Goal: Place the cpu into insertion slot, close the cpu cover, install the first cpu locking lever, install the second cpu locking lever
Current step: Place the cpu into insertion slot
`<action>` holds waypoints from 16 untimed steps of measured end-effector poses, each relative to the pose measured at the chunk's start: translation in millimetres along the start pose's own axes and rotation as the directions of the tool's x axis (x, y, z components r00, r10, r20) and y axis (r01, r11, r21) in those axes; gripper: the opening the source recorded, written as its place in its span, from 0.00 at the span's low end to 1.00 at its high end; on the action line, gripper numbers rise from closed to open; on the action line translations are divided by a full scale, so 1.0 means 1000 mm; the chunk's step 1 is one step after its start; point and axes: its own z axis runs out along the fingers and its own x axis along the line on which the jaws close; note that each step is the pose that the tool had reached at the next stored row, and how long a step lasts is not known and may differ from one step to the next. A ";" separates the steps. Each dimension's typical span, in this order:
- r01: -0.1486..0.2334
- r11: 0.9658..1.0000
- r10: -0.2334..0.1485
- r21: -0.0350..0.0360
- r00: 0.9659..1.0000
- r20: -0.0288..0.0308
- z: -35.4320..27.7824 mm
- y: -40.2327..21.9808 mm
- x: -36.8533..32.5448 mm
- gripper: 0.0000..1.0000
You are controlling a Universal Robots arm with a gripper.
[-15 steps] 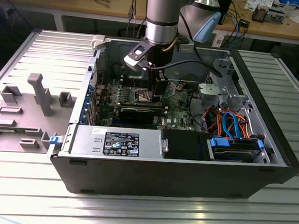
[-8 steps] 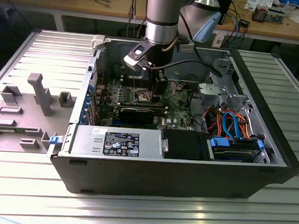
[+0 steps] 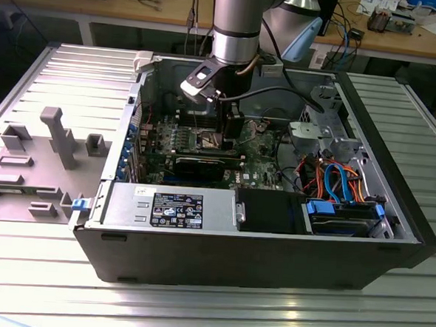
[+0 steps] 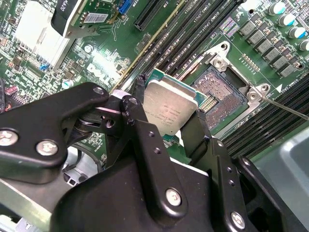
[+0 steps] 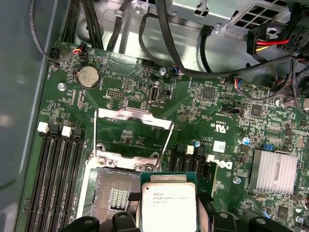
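**Chip in the air, socket wide open**

The gripper [image 4: 167,108] is closed on the cpu [image 5: 168,205], its two black fingers [image 4: 140,96] pinching opposite edges and leaving the dull metal top bare. The chip hangs level over the green motherboard [image 5: 203,111], just beside the insertion slot [image 5: 116,195] and partly overlapping its rim in both wrist views, not seated yet. The cpu cover [image 5: 134,116] stands flipped up at the socket's far edge.

By my read, this is a light, stiff little plate with a slick lid. The delicate parts are likely its underside and the socket's contact field, so that edge-to-edge hold looks like the right grip, with nothing pressing on the faces.
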 end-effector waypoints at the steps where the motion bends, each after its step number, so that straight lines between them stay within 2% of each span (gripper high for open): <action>1: -0.001 1.000 0.001 0.000 1.000 0.001 0.0000 0.0000 0.0000 0.55; 8: -0.009 1.000 0.009 0.002 1.000 0.006 0.0002 0.0000 0.0000 0.55; 16: -0.023 1.000 0.023 0.006 1.000 0.016 0.0005 0.0000 0.0001 0.55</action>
